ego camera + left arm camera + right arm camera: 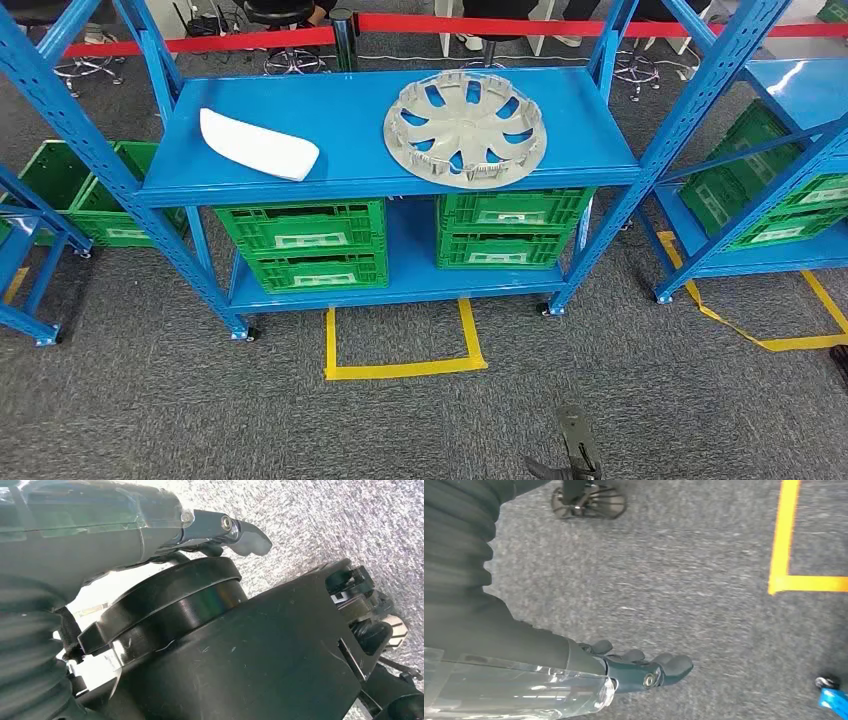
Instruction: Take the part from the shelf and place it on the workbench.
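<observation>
The wheel cover (465, 130) lies flat, upper centre, on the blue shelf (350, 165), beside a white part (257, 145), within reach from the front. The right robot hand (639, 669) hangs over the carpet, fingers loosely extended, holding nothing; the left robot hand (230, 532) likewise holds nothing.

Your head view looks forward and down from high on the body at the blue shelf unit (390, 160) and the grey carpet (150, 400) before it; your left wrist view sits close behind the left hand (220, 532), facing down at carpet; your right wrist view sits close behind the right hand (644, 672), facing the floor; it shares the yellow floor tape (785, 535) with the head view.
</observation>
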Available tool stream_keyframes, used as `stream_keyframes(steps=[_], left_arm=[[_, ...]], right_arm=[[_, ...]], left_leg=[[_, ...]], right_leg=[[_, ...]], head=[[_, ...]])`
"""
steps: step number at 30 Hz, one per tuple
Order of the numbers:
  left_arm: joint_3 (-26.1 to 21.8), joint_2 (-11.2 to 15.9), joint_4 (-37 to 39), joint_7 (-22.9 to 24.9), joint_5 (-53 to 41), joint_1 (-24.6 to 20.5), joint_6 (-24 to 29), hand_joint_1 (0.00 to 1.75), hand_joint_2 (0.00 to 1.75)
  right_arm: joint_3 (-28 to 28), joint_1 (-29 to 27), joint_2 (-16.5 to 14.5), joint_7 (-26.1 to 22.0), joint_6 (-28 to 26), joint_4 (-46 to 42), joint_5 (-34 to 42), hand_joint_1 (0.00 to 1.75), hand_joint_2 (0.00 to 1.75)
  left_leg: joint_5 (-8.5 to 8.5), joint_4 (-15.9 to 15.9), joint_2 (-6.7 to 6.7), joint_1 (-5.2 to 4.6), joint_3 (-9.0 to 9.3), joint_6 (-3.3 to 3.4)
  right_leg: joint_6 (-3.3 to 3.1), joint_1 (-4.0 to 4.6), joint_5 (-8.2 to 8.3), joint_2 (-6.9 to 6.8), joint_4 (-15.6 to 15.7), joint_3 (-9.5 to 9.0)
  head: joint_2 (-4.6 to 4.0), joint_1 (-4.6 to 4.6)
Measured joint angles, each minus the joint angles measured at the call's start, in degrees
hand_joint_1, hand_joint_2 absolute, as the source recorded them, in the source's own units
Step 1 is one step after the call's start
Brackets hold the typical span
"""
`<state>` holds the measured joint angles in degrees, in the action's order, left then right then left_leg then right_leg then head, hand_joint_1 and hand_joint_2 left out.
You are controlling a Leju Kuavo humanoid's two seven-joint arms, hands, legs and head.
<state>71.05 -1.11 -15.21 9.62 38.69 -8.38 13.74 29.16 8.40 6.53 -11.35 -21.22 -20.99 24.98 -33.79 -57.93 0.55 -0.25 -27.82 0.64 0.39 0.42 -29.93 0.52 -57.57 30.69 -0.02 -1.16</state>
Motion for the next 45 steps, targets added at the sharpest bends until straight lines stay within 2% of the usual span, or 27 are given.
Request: stream_keyframes(steps=[2,4,6,8,12,14,16,18,22,28,33,35,37,41,45], left_arm=[[-0.02,0.01,0.01,-0.05,0.16,0.01,0.05,0.00,1.75],[-0.08,0.02,0.03,-0.24,0.46,0.04,0.16,0.00,1.75],[-0.14,0.01,0.09,-0.54,0.80,0.09,0.25,0.00,1.75],[-0.19,0.00,0.16,-0.79,1.12,0.15,0.27,0.00,1.75],[-0.22,-0.05,0.24,-1.08,1.40,0.19,0.27,0.00,1.75],[-0.26,-0.08,0.26,-1.11,1.44,0.21,0.27,0.00,1.75],[-0.35,-0.09,0.29,-1.20,1.46,0.24,0.26,0.00,1.75],[-0.52,-0.09,0.31,-1.38,1.47,0.27,0.25,0.00,1.75],[-0.70,-0.09,0.42,-1.72,1.48,0.30,0.12,0.00,1.75],[-1.14,-0.11,0.58,-1.75,1.16,0.32,-0.15,0.00,1.75],[-1.19,-0.23,0.70,-1.64,0.31,0.28,-0.66,0.00,1.75],[-1.21,-0.30,0.75,-1.61,-0.09,0.25,-0.96,0.00,1.75],[-1.23,-0.37,0.77,-1.58,-0.43,0.23,-1.17,0.00,1.75],[-1.23,-0.51,0.78,-1.55,-0.67,0.22,-1.23,0.00,1.75],[-1.23,-0.57,0.79,-1.48,-0.84,0.21,-1.37,0.00,1.75]], right_arm=[[-0.15,-0.14,0.38,-1.37,-1.62,-1.07,-0.08,0.00,1.75],[-0.41,-0.53,1.62,-1.81,-5.61,-4.41,-1.05,0.00,1.75],[-0.85,-1.38,4.06,1.20,-10.62,-10.62,-4.53,0.00,1.75],[-1.98,-2.66,7.27,6.33,-14.43,-19.76,-11.30,0.00,1.75],[-5.68,-5.16,12.17,15.87,-15.64,-40.24,-23.50,0.00,1.75],[-7.45,-6.43,13.51,16.49,-15.31,-48.72,-25.63,0.00,1.75],[-9.08,-7.38,14.41,15.13,-14.58,-55.72,-27.74,0.00,1.75],[-10.27,-7.85,15.13,14.71,-13.16,-62.30,-30.93,0.00,1.75],[-10.75,-6.83,16.62,17.79,-7.10,-77.19,-39.85,0.00,1.75],[-8.85,-2.66,17.64,25.01,3.72,-96.10,-55.92,0.00,1.75],[-5.24,1.90,19.29,33.15,15.06,-105.29,-69.12,0.00,1.75],[-4.01,3.54,20.55,37.05,20.15,-107.03,-70.40,0.00,1.75],[-3.38,4.44,22.13,39.84,22.77,-107.55,-68.97,0.00,1.75],[-3.00,5.15,25.40,40.79,23.53,-107.21,-66.93,0.00,1.75],[-2.62,5.47,27.35,41.93,23.89,-107.11,-66.16,0.00,1.75]], left_leg=[[0.00,0.00,0.00,0.00,-0.01,0.00],[0.00,0.00,-0.01,-0.02,-0.02,0.00],[0.01,0.00,-0.02,-0.03,-0.04,0.01],[0.02,0.00,0.06,-0.03,-0.06,0.03],[0.03,0.00,0.17,-0.05,0.01,0.06],[0.05,-0.01,0.10,-0.06,0.02,0.08],[0.05,0.00,0.08,-0.05,0.00,0.08],[0.05,0.00,0.11,-0.05,0.00,0.08],[0.06,0.00,0.10,-0.04,0.02,0.09],[0.07,0.00,0.04,-0.04,0.01,0.10],[0.07,0.01,-0.06,-0.06,0.00,0.11],[0.08,0.01,-0.14,-0.07,0.00,0.12],[0.11,0.01,-0.30,-0.11,0.00,0.16],[0.15,0.00,-0.49,-0.21,-0.05,0.23],[0.14,0.00,-0.50,-0.22,-0.06,0.23]], right_leg=[[0.01,0.00,0.01,0.00,0.00,0.01],[0.02,-0.01,0.01,-0.02,0.00,0.01],[0.03,-0.01,0.02,-0.07,-0.01,0.00],[0.06,-0.02,0.04,-0.05,-0.01,0.00],[0.10,-0.03,0.07,0.03,0.01,0.00],[0.11,-0.03,0.07,-0.01,0.02,0.00],[0.11,-0.03,0.07,0.00,0.01,0.00],[0.11,-0.03,0.07,0.03,0.01,0.00],[0.11,-0.03,0.07,0.02,0.00,0.01],[0.11,-0.02,0.07,0.01,-0.01,0.01],[0.11,-0.03,0.07,0.00,0.00,0.00],[0.11,-0.04,0.07,-0.01,0.02,-0.01],[0.12,-0.05,0.08,-0.07,0.05,-0.01],[0.16,-0.18,0.10,-0.21,0.07,-0.01],[0.17,-0.20,0.10,-0.23,0.08,0.00]], head=[[0.00,0.04],[0.00,0.13],[0.00,0.15],[0.00,0.07],[0.01,0.02],[0.01,0.02],[0.00,0.01],[0.00,0.02],[0.00,0.05],[0.01,0.06],[0.00,0.05],[0.00,0.05],[0.01,0.03],[0.01,-0.03],[0.00,-0.02]])
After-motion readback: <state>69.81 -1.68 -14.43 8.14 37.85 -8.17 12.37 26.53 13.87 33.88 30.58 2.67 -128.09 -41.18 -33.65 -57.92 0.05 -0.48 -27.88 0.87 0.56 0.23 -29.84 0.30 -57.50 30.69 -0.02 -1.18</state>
